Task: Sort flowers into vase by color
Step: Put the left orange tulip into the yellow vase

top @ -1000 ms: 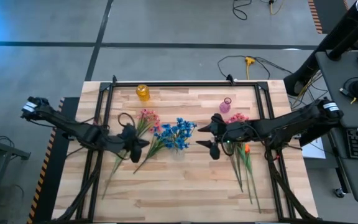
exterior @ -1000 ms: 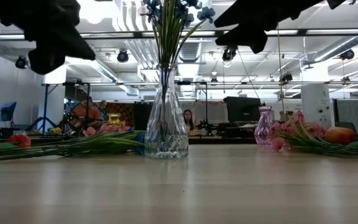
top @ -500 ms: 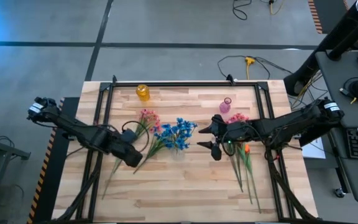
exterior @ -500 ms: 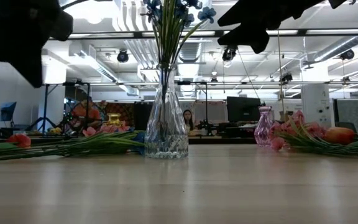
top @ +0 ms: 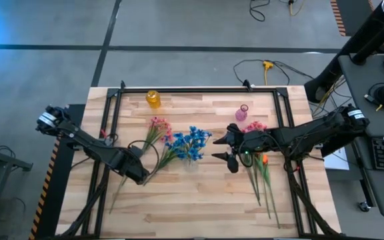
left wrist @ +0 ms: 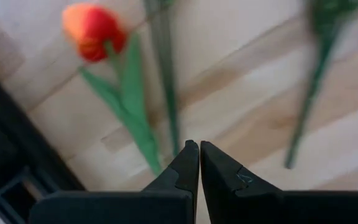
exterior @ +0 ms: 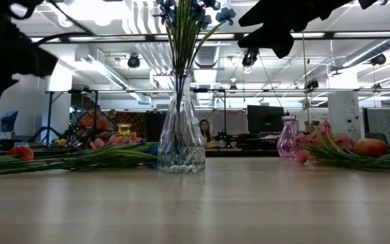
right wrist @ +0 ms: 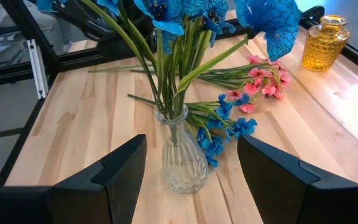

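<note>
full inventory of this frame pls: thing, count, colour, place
Clear glass vase: one, table centre, holds blue flowers.
Amber glass bottle: one, back edge, left of centre.
Small pink glass vase: one, back, right of centre.
Loose pink and blue stems: a bunch, lying left of the clear vase.
Orange tulip: one, lying by the left arm.
Pink and orange stems: a bunch, lying on the right side.
Wooden table: one, light.
Left gripper: jaws shut, low over the table left of centre.
Right gripper: jaws open, right of the clear vase.

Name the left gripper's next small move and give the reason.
Probably open: the left gripper is shut and holds nothing, low over the table, with an orange tulip and loose green stems just ahead. Open fingers could then close on one stem.
</note>
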